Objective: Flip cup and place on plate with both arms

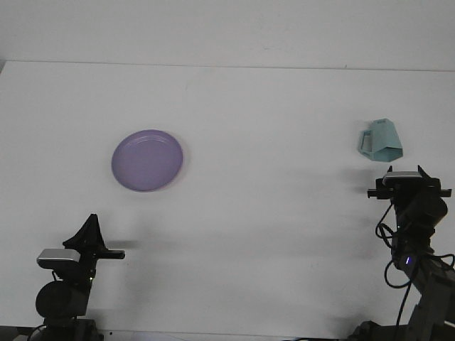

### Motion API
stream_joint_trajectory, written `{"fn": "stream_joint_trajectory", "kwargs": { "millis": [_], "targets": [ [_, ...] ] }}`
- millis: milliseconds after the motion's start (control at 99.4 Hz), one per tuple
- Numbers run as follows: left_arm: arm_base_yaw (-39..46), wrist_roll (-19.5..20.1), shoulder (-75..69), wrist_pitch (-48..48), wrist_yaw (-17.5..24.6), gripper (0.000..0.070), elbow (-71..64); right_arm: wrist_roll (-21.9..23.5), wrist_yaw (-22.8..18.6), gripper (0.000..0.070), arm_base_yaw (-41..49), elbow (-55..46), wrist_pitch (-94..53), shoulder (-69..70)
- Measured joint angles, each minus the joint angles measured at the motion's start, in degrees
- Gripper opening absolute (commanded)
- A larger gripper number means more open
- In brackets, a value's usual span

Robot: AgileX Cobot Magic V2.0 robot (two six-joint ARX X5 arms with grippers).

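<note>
On white table [270, 234], seen from front: teal cup [380, 141] is lying on its side at far right, handle facing left, well apart from purple plate [147, 160] at centre-left. Right hand [405, 172] is raised just below cup, not touching it, w/ fingers spread open. Left hand [90, 226] is parked low at bottom left, fingers closed to a point, gripping nothing.

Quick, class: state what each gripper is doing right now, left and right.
Left gripper: idle, holding nothing.
Right gripper: reaching, just short of the teal cup, not holding it.
</note>
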Motion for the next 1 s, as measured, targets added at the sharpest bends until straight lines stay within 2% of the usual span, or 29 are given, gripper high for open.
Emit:
{"fn": "stream_joint_trajectory", "kwargs": {
  "millis": [121,241,624,815,996],
  "targets": [
    [0.0,0.0,0.0,0.0,0.0,0.0015,0.0,-0.8,-0.9,0.0431,-1.8,1.8,4.3,6.3],
    [0.0,0.0,0.0,0.0,0.0,0.0015,0.0,-0.8,-5.0,0.0431,-3.0,7.0,4.4,12.5],
    [0.0,0.0,0.0,0.0,0.0,0.0015,0.0,-2.8,-8.7,0.0430,-2.8,21.3,2.6,26.1],
    [0.0,0.0,0.0,0.0,0.0,0.0015,0.0,-4.1,-13.1,0.0429,-3.0,27.9,0.9,31.0],
    [0.0,0.0,0.0,0.0,0.0,0.0015,0.0,-5.4,-16.9,0.0326,-3.0,33.0,-2.6,34.6]
  ]
}}
